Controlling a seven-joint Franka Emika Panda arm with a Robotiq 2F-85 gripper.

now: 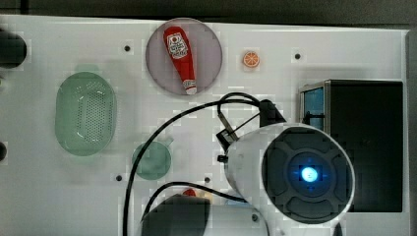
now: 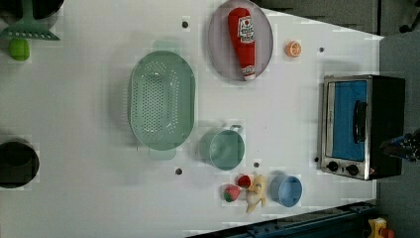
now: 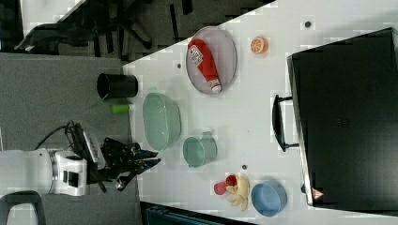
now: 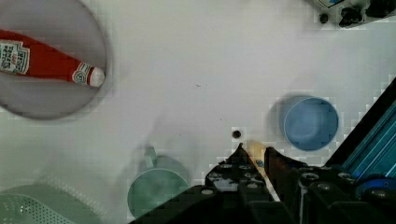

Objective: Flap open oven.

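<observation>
Blue-glass oven door shut; your gripper, fingers nearly together on nothing, hangs well clear.

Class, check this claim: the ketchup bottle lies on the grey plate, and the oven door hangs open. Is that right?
Not quite. The ketchup bottle does lie on the grey plate, but the oven door is shut, its blue glass flush with the silver front, as the left view shows.

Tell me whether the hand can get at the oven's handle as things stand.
Probably yes. The handle stands proud of the shut door of the oven, facing the table. Nothing sits between it and the hand, so the hand could likely reach it.
</observation>
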